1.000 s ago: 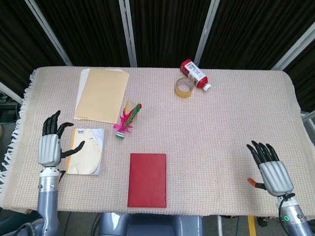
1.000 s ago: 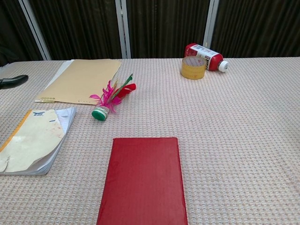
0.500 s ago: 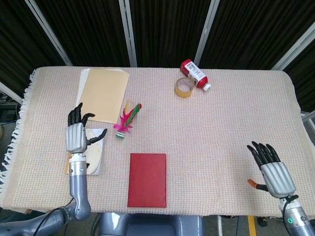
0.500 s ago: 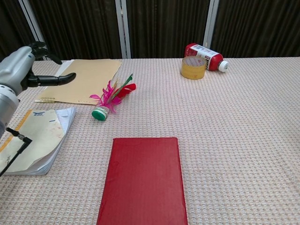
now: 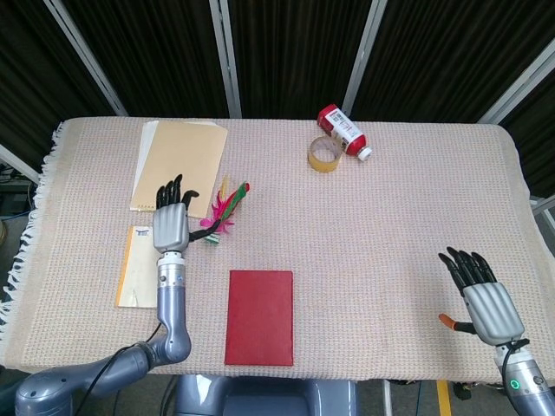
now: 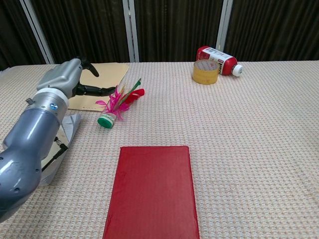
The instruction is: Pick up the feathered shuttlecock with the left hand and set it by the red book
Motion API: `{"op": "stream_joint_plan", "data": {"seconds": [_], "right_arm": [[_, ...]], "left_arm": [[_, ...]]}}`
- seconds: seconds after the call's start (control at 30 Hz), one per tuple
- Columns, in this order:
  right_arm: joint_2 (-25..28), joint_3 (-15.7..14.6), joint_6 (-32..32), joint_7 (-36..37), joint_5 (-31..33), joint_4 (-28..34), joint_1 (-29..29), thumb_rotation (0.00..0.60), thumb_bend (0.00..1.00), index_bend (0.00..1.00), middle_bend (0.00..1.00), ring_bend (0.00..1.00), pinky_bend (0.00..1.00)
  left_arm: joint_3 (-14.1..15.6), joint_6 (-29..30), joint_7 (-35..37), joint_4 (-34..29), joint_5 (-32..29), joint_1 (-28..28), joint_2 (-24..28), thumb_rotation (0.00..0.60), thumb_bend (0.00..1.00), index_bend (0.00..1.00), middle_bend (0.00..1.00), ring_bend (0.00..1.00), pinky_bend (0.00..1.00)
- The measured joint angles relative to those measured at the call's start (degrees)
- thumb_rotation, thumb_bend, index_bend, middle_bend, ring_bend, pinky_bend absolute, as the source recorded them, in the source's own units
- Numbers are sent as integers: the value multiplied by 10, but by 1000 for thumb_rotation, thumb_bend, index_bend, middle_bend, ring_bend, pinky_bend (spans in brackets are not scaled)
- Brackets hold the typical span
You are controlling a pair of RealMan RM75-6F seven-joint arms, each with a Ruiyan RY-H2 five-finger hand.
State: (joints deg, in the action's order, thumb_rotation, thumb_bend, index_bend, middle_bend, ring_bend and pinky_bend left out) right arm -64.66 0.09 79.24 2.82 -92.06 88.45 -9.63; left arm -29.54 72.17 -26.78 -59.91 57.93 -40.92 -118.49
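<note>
Left hand (image 5: 171, 227) spread wide, empty (just left of shuttlecock (image 5: 224, 211)); bare cloth beside red book (image 5: 259, 316).

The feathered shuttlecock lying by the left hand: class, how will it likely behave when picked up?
The shuttlecock probably weighs little, being mostly thin feathers. Those feathers look soft and would likely bend under the left hand. Its round green base may roll if nudged.

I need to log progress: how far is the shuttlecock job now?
Nothing is done yet: the feathered shuttlecock lies apart from the red book. In hand: the left robot hand, fingers apart, is beside the shuttlecock, holding nothing. Left: grasping, lifting and setting it by the book.
</note>
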Motion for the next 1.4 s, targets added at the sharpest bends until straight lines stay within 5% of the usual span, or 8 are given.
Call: {"op": "stream_joint_plan", "data": {"seconds": [0.63, 1.03, 1.4], "right_arm": [[20, -5, 1, 60, -2, -9, -2, 600, 87, 0, 0, 0, 0], [23, 0, -1, 78, 11, -21, -2, 600, 92, 0, 0, 0, 0], [13, 3, -4, 61, 15, -24, -4, 600, 98, 0, 0, 0, 0]], "left_arm": [[-16, -87, 7, 226, -49, -126, -110, 363, 124, 286, 0, 0, 0], [53, -96, 44, 247, -125, -178, -115, 358, 128, 299, 0, 0, 0], [63, -41, 59, 243, -117, -171, -115, 360, 129, 294, 0, 0, 0]]}}
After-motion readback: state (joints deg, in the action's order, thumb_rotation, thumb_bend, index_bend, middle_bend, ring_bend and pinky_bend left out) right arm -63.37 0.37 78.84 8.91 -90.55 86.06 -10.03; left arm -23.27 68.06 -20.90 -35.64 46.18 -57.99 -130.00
